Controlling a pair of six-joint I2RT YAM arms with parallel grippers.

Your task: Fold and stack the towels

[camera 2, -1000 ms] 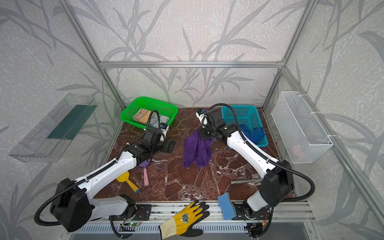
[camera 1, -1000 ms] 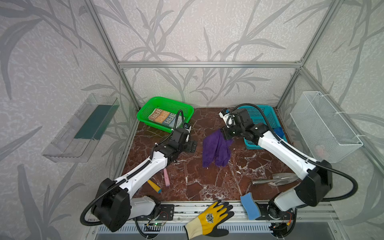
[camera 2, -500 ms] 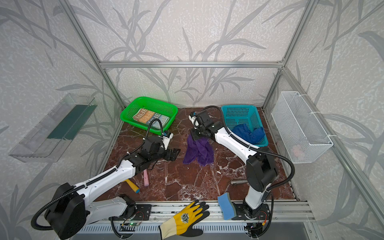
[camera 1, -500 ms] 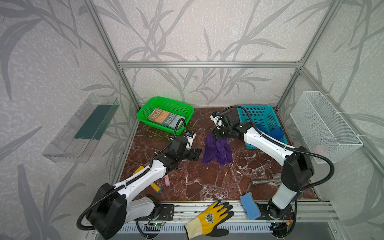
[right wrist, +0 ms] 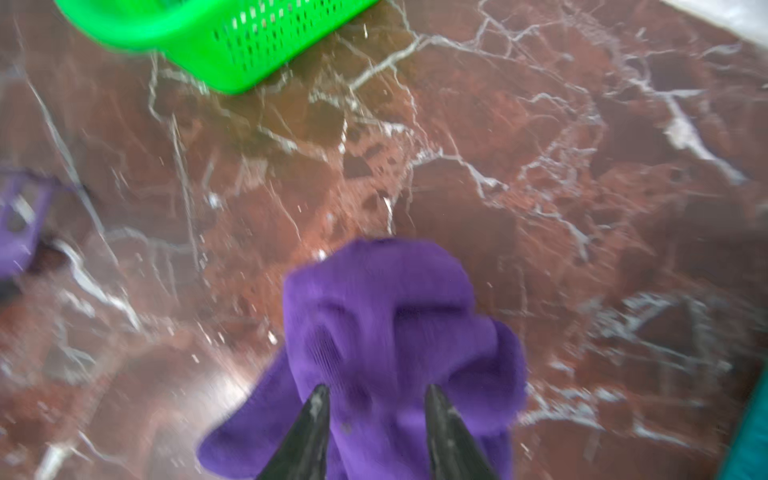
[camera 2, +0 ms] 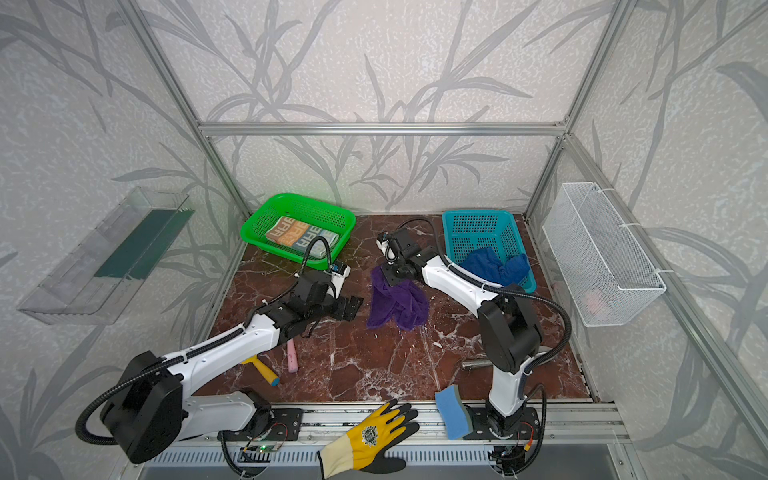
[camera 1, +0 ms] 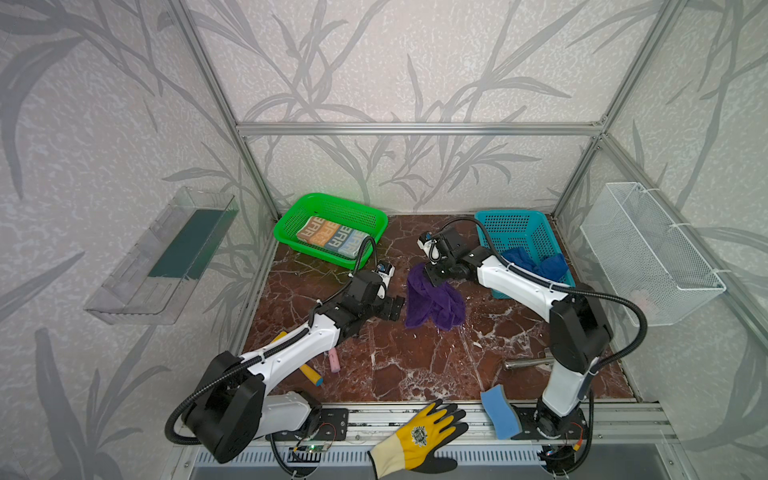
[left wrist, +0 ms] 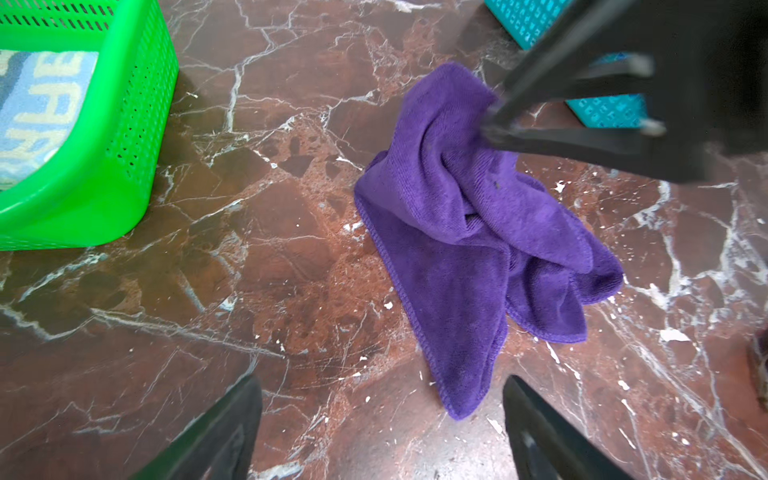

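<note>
We see the purple towel (camera 1: 432, 301) crumpled between the green basket (camera 1: 328, 195) and the teal basket (camera 1: 511, 214), touching neither. The right gripper (right wrist: 376, 390) sits at its raised far bunch, fingers slightly parted with cloth between. Gripping or not, we cannot tell. The left gripper (left wrist: 380, 384) hovers just beside the stitched hem, fingers wide apart, empty. Bare tabletop (camera 1: 415, 365) lies open in front. The cream lettered towel (camera 1: 332, 240) lies folded in the green basket, and the royal blue towel (camera 1: 532, 262) is heaped at the teal basket's near end.
</note>
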